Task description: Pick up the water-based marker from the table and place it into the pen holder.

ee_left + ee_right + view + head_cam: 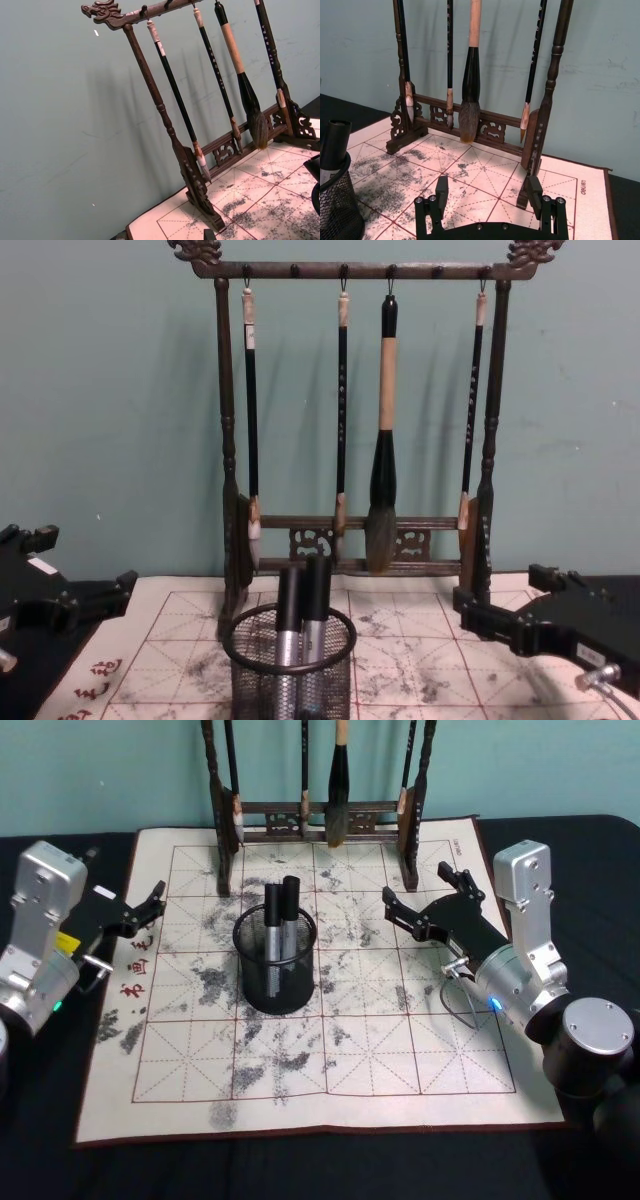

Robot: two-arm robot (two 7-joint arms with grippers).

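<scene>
Black-capped and silver-bodied, two markers [281, 925] stand together inside the pen holder [274, 975], caps up, their long axes near upright and leaning a little toward the back of the table. From the head view you look down into the round black wire-mesh cup and see it sitting near the middle of the cream mat [420, 1060], among red grid lines and grey ink smudges, with the dark table [300, 1165] showing at the mat's left, right and front edges. The chest view gives the side profile instead: the two markers [303, 620] rise above the solid rim of the pen holder [290, 670], side by side and touching or nearly so. The right wrist view catches just one black cap [334, 145] poking over the mesh wall [337, 210] at its edge.

Behind the cup stands a dark wooden brush rack [355, 420] with four calligraphy brushes hanging tip-down; the chest view shows its whole frame, the head view just its lower part [320, 820].

The right gripper [425, 900] hovers over the mat to the right of the cup, well apart from it, fingers spread and holding nothing; the right wrist view shows the gap between its fingers [441, 192]. The left gripper [152, 908] hangs at the mat's left edge, likewise spread and empty.
</scene>
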